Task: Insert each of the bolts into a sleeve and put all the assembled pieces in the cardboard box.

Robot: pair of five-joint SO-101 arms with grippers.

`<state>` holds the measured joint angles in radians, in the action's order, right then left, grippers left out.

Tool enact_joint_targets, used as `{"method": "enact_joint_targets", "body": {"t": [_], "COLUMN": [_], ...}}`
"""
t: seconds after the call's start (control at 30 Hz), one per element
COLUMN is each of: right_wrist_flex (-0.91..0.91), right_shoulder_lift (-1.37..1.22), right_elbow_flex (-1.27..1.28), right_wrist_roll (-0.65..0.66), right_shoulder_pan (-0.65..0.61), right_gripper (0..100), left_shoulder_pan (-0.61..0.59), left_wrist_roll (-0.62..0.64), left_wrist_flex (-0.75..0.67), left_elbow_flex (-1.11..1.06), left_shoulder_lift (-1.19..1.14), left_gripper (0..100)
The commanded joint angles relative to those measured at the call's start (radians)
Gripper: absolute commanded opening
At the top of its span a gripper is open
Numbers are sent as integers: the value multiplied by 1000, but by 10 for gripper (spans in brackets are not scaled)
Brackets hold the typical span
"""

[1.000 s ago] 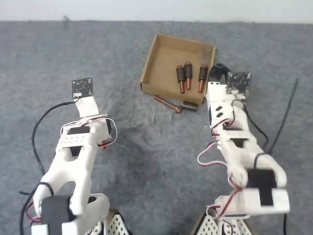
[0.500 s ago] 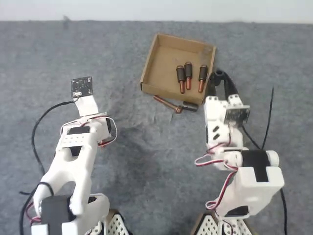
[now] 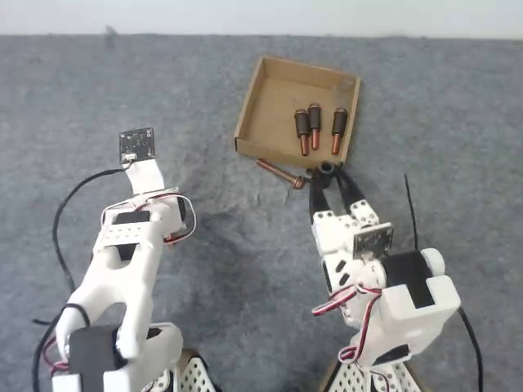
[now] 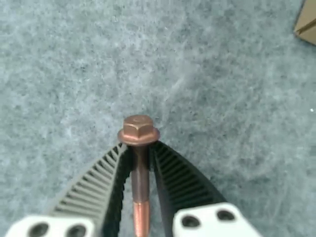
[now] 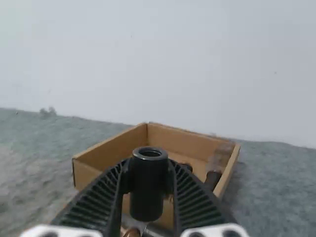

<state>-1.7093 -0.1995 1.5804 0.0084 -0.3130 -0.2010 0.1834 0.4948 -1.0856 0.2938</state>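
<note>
On the left we see the left gripper point(image 4: 139, 148) clamped on a copper bolt point(image 4: 140, 173), with the hex head sitting just past the fingertips, above the grey carpet point(image 3: 212, 98). Toward the middle, a second bolt point(image 3: 276, 171) lies loose on the carpet just beside the cardboard box point(image 3: 248, 114) (three assembled pieces point(image 3: 314, 124) lie side by side inside it). Right of that bolt, the right gripper point(image 3: 328, 173) is closed around a black sleeve point(image 5: 148, 182), held upright with its bore facing up, just in front of the box's near wall
</note>
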Motion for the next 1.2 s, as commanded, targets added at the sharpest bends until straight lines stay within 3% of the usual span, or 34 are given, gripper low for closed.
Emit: {"method": "enact_joint_targets", "body": {"t": [0.0, 0.33, 0.57, 0.8, 1.0, 1.17], "right_wrist_flex": [-36, -27, -25, -7, 79, 81], "right_shoulder_lift": [18, 13, 12, 12, 12, 10], "right_elbow_flex": [63, 71, 71, 69, 68, 68], "right_wrist_roll": [-11, -71, -66, -69, -69, -69], "right_shoulder_pan": [-44, -122, -274, -283, -297, -294], "right_gripper": [10, 10, 10, 8, 7, 7], "left_shoulder_pan": [-6, -5, -2, 8, 86, 149], "left_wrist_roll": [-3, -3, -3, -3, 0, -2], "left_wrist_flex": [-26, -26, -26, -31, -187, -446], "left_elbow_flex": [7, 7, 8, 10, 13, 10], "left_shoulder_lift": [54, 54, 54, 55, 64, 64], "left_gripper": [11, 11, 11, 12, 12, 12]}}
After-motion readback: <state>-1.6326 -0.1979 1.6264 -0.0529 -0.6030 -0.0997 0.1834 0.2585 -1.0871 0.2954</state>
